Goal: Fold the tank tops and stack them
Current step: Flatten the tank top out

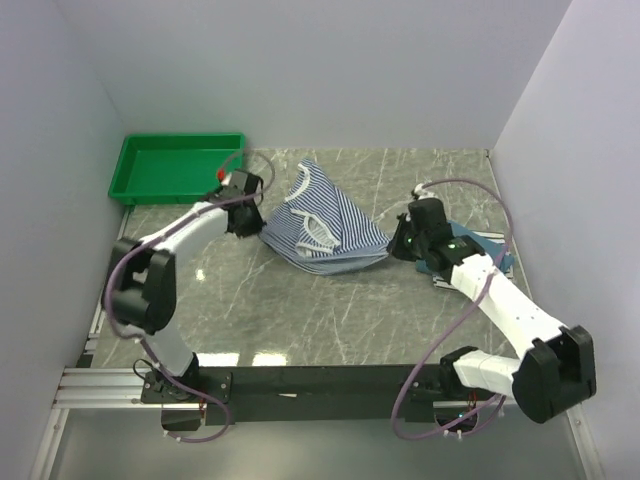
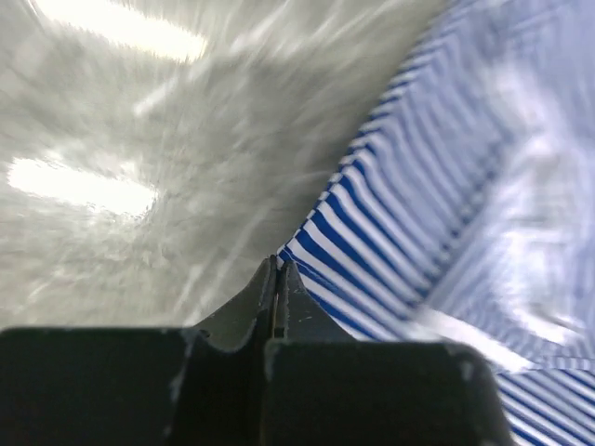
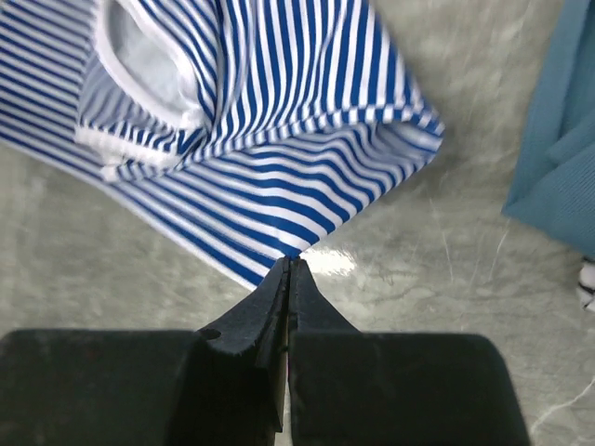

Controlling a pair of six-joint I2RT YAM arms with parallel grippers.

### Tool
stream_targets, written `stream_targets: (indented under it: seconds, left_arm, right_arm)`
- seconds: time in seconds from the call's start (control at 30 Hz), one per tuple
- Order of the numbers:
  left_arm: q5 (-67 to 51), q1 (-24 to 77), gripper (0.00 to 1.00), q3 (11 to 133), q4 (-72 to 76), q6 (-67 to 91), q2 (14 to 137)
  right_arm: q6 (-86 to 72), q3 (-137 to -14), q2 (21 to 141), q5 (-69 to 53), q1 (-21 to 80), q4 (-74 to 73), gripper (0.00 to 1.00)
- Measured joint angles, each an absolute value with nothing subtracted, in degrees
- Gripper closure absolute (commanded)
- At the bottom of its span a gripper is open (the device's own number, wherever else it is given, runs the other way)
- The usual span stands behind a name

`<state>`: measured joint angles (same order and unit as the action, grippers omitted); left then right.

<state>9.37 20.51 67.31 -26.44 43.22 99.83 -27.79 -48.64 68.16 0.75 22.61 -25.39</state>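
The blue-and-white striped tank top (image 1: 322, 228) lies bunched and partly folded at the table's middle; it also shows in the left wrist view (image 2: 446, 186) and the right wrist view (image 3: 270, 121). My left gripper (image 1: 246, 216) is shut on its left corner, with the jaws closed (image 2: 278, 263). My right gripper (image 1: 399, 247) is shut on its right corner (image 3: 290, 260). The teal-blue tank top (image 1: 484, 250) lies folded under my right arm and also shows in the right wrist view (image 3: 558, 158). A sliver of white cloth with dark stripes (image 3: 586, 283) peeks in beside it.
A green plastic tray (image 1: 140, 160) stands at the back left, just behind my left gripper. White walls close in the left, back and right sides. The grey marbled tabletop (image 1: 330, 320) lies bare in front of the striped top.
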Motion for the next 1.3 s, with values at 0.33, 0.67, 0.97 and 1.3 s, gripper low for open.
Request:
stream_targets:
  seconds: [0.33, 0.67, 0.97, 1.3]
  left_arm:
    - [12.0, 20.6, 0.99, 93.5, -35.0, 41.5, 74.2]
    - [9.2, 21.2, 0.99, 105.8, -35.5, 41.8, 62.8]
    - [7.1, 21.1, 0.99, 105.0, -38.6, 43.2, 65.0]
    - [8.1, 20.7, 0.99, 101.7, -31.9, 45.3, 64.7]
  right_arm:
    - [-27.5, -64.8, 56.5, 0.3, 19.1, -31.0, 1.0]
    - [-28.9, -79.9, 48.4, -3.0, 19.1, -33.9, 1.0]
    - [-29.7, -81.9, 46.3, -4.0, 18.9, -37.6, 1.0]
    - [-28.8, -86.1, 52.9, -1.9, 18.6, -34.3, 1.0]
